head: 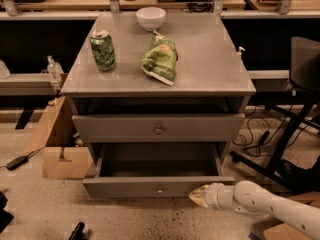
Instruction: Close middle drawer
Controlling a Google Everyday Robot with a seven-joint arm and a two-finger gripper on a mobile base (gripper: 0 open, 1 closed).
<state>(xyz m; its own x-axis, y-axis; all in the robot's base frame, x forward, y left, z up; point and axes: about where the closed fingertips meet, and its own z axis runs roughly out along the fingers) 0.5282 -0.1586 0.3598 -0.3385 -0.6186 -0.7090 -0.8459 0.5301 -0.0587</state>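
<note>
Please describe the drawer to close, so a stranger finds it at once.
On the grey cabinet carrying a green can, look below the taller drawer front. The middle drawer alone is pulled far out, with a low front and tiny knob; the gripper sits by its front corner.
</note>
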